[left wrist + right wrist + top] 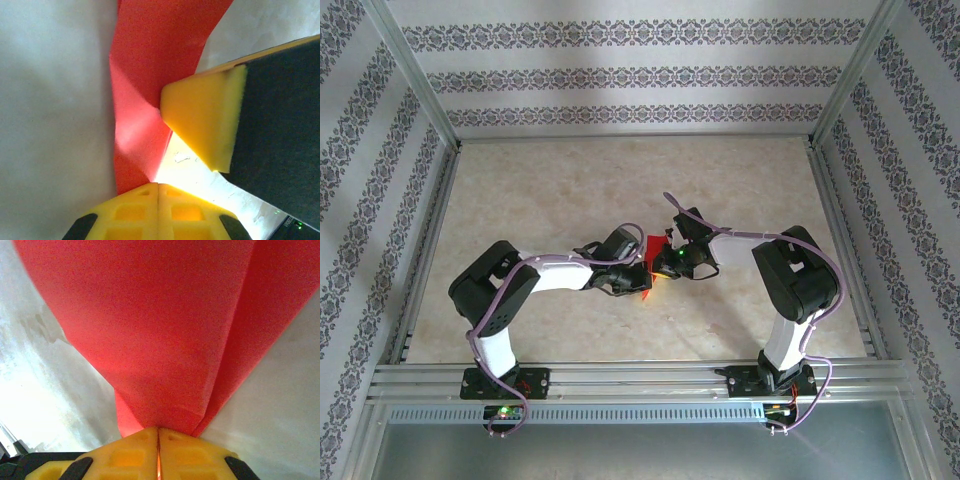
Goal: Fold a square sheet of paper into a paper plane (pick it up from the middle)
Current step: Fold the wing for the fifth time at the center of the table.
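From above: left gripper (632,280) and right gripper (667,262) nose to nose at the middle of the table (570,190). Red paper (654,247) wedged between them, peeking out just beyond the tips and just short of them. Too small there to read the fingers or any fold.

Closer, through the left wrist camera: left gripper (158,186) with yellow fingers pressed flush together, no gap along the seam. Red paper (155,55) stretching ahead of the tips as a long creased strip, its near end meeting the left-hand fingertip. Pinched there or merely touching: cannot tell. Ahead and to the right, one yellow wedge-shaped finger (202,120) of the right gripper, its corner against the paper's edge, dark body behind it.

Through the right wrist camera: right gripper (158,431) clamped on the red paper (150,325), a red sliver showing down the seam between the fingers. Fans out wide straight ahead of the tips, with one fold line running up and to the right. Pale table (280,405) on both sides.
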